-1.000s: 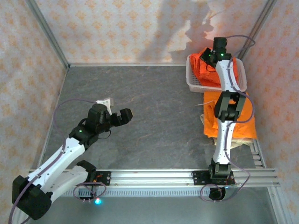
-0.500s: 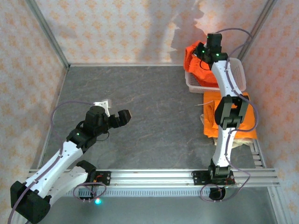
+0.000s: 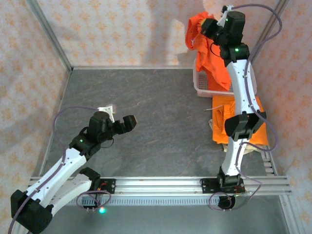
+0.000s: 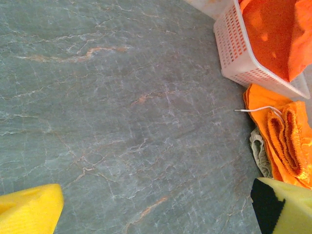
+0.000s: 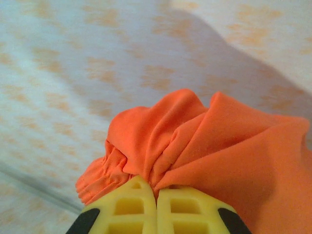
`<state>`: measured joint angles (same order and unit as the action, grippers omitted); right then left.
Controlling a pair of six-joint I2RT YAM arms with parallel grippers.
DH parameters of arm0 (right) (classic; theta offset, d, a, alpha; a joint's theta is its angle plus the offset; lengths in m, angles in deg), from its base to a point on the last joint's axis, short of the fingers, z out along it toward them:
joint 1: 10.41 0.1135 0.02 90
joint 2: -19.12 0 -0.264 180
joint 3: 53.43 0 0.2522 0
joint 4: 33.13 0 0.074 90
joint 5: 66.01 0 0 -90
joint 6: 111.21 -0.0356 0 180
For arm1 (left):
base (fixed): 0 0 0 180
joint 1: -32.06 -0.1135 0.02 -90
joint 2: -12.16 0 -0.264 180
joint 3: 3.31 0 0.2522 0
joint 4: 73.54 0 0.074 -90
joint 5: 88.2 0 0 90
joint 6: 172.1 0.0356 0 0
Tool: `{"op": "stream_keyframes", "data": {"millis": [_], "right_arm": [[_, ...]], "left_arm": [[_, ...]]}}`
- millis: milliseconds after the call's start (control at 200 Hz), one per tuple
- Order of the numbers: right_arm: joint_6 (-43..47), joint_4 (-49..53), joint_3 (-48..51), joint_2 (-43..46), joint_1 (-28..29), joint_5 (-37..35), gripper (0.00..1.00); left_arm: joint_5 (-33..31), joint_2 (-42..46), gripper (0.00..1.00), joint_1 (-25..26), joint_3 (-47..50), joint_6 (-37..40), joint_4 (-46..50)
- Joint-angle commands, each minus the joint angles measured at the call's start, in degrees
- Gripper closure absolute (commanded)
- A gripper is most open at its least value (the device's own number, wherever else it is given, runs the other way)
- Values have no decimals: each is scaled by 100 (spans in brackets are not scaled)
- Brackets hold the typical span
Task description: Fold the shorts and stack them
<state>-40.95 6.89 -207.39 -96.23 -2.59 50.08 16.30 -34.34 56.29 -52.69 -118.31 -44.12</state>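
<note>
Top view: the right gripper (image 3: 212, 25) is clamped on an orange pair of shorts (image 3: 202, 41), which hangs below the jaws over the white basket (image 3: 201, 87). The left gripper (image 3: 130, 122) hovers with jaws wide apart and empty. Left wrist: a folded orange stack (image 4: 287, 141) lies far ahead of the jaws, with a beige pair (image 4: 261, 153) peeking out beneath. Right wrist: bunched waistband pinched at the fingertips. My read: partly done, with this pair to fold and stack.
</note>
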Motion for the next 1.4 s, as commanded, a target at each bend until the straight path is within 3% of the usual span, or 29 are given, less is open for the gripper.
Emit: {"op": "stream_keyframes", "data": {"millis": [0, 245, 370, 515, 646, 826, 1066, 1396], "right_arm": [[425, 226, -948, -10, 631, 581, 100], [1376, 877, -1801, -233, 1960, 1312, 100], [2465, 1739, -1528, -183, 2466, 1056, 100], [2910, 1933, -6, 125, 2511, 530, 100], [3173, 1348, 2051, 752, 2640, 12, 100], [2877, 384, 4393, 1529, 2700, 56, 100], [2236, -20, 5551, 1761, 2736, 125, 100], [1673, -494, 6113, 1970, 2743, 362, 100]], "left_arm": [[-108, 79, 0, -34, 55, -88, -55], [-300, 284, 0, -39, 72, -137, 42], [-419, 475, 0, -36, 98, -175, 71], [-509, 726, 0, -33, 184, -268, 17], [-573, 946, 0, -36, 229, -307, 6], [-431, 942, 0, -36, 182, -352, -122], [226, -117, 0, 44, -94, -258, -582], [778, -1651, 10, 287, -706, -214, -1323]]}}
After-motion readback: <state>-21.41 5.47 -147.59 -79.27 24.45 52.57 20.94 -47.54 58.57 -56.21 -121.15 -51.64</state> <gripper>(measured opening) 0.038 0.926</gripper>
